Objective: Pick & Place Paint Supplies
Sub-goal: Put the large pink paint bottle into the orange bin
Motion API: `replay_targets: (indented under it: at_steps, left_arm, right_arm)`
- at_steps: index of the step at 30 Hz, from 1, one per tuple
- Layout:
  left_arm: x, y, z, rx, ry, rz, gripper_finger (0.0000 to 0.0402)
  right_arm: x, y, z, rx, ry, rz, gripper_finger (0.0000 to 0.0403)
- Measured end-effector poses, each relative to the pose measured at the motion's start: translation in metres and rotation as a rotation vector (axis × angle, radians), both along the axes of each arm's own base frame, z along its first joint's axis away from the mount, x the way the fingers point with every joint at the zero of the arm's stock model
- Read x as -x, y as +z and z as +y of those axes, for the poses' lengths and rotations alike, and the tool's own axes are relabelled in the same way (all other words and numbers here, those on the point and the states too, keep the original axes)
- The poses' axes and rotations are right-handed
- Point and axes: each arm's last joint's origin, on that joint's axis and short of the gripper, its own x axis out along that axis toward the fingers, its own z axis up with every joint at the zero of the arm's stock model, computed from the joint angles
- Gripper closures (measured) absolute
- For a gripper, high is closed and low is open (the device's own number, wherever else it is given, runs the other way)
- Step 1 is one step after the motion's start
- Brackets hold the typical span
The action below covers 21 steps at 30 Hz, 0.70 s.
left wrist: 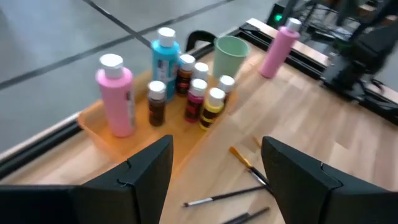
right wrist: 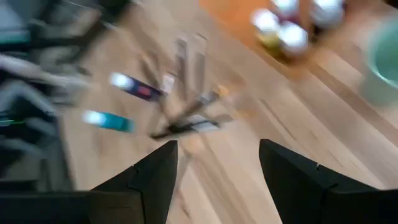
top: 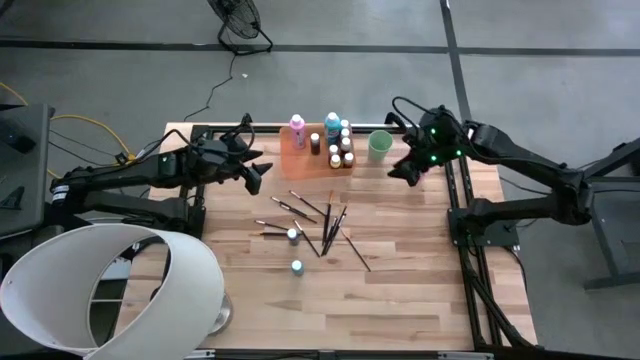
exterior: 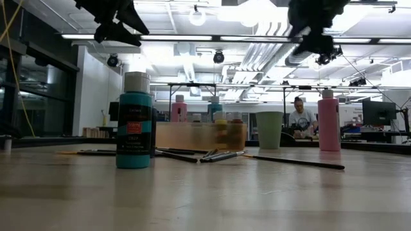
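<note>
Both grippers hover above the desk (top: 400, 300), fingers spread and empty.

The left gripper (top: 262, 172) hangs beside the orange tray (top: 300, 160); the right gripper (top: 398, 172) hangs near the light green cup (top: 379, 145). The tray holds a pink bottle (top: 297, 131), a teal bottle (top: 332, 125) and several small bottles (top: 341, 152). Dark-handled paintbrushes (top: 325, 222) lie scattered mid-desk. Two more bottles (top: 293, 235) stand among and just beyond them. Another pink bottle (left wrist: 278, 47) stands past the cup.

Nine bottles (left wrist: 187, 90) in one tray (left wrist: 102, 134), one cup (left wrist: 231, 53).
</note>
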Motion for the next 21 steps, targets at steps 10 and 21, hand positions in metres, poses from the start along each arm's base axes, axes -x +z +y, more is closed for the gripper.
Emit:
replay_targets:
  at_steps: [10, 21]
  left_arm:
    - [0.0, 0.0, -0.001, 0.014, -0.025, -0.003, 0.0163]
    - [-0.002, -0.001, -0.004, 0.042, -0.159, 0.006, 0.0163]
  right_arm:
    - [0.024, -0.02, 0.017, -0.071, -0.353, 0.423, 0.0184]
    - [0.035, -0.02, 0.007, -0.045, -0.757, 0.453, 0.0184]
